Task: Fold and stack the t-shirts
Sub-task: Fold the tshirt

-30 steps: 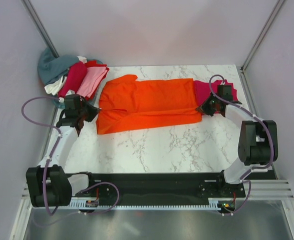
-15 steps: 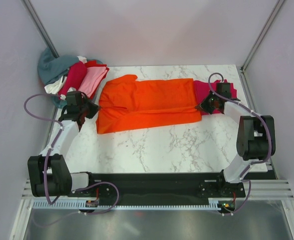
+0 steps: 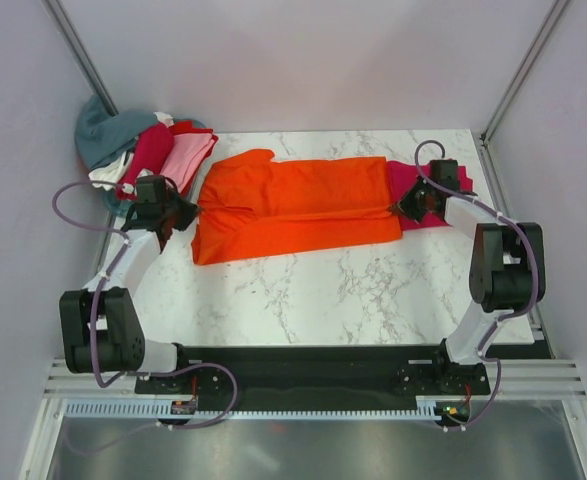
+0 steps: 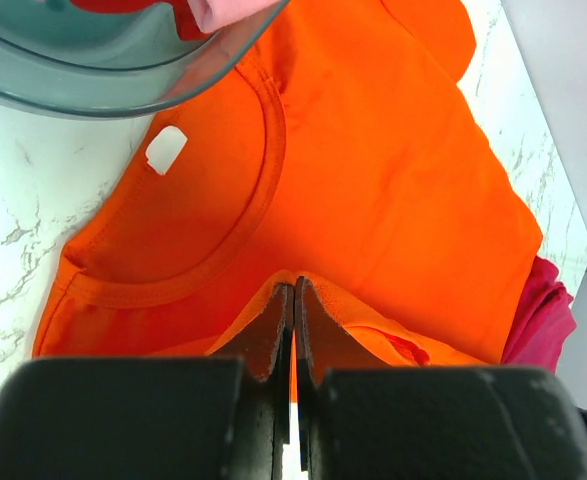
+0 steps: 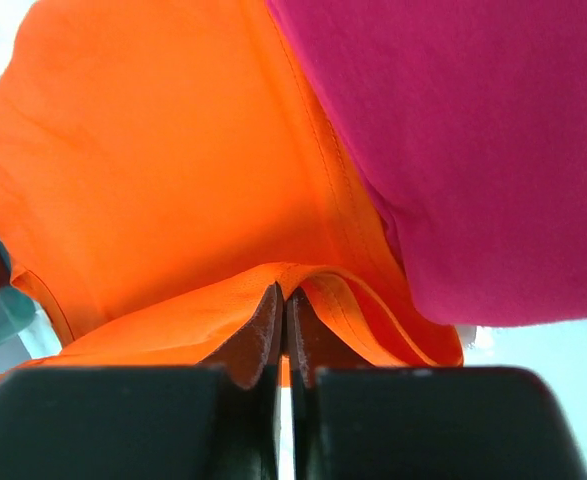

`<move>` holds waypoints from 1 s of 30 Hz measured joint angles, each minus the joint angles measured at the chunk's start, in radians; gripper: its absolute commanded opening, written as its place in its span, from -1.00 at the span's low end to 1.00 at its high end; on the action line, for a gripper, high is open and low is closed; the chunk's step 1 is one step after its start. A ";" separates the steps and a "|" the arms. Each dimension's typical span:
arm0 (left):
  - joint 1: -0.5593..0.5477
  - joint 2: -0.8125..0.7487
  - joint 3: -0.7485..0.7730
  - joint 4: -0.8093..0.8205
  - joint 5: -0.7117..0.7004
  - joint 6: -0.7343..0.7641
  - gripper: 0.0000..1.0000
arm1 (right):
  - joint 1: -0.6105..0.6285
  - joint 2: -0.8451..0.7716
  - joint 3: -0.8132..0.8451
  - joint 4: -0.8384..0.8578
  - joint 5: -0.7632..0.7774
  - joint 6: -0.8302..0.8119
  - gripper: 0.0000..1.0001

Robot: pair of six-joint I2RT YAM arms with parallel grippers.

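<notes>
A bright orange t-shirt (image 3: pixel 293 205) lies lengthwise across the marble table, collar to the left. My left gripper (image 3: pixel 187 211) is shut on a pinched fold of it just below the collar. In the left wrist view the left gripper (image 4: pixel 294 290) has orange cloth (image 4: pixel 373 170) tented over its tips. My right gripper (image 3: pixel 404 208) is shut on the hem end; in the right wrist view the right gripper (image 5: pixel 285 292) pinches layered orange cloth (image 5: pixel 153 150). A crimson-pink t-shirt (image 3: pixel 435 215) lies under the hem end, also seen close up (image 5: pixel 473 150).
A heap of other t-shirts (image 3: pixel 158 155), dark red, light pink, white and teal, sits at the back left corner in a teal tub (image 4: pixel 93 85). Grey walls close in the left, back and right. Bare marble (image 3: pixel 333 295) stretches in front of the orange shirt.
Both grippers have moved a little toward the back wall with the orange shirt's edge in them. The shirt's near edge has drawn back with them.
</notes>
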 measured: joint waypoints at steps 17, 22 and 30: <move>-0.021 -0.060 0.000 0.038 0.001 -0.043 0.27 | 0.047 -0.111 -0.091 0.060 0.031 -0.036 0.15; -0.021 -0.189 -0.040 0.040 0.025 -0.042 0.22 | 0.047 -0.245 -0.221 0.121 0.061 -0.048 0.09; -0.021 -0.272 -0.192 0.032 0.025 -0.042 0.16 | 0.048 -0.259 -0.356 0.186 0.119 -0.050 0.09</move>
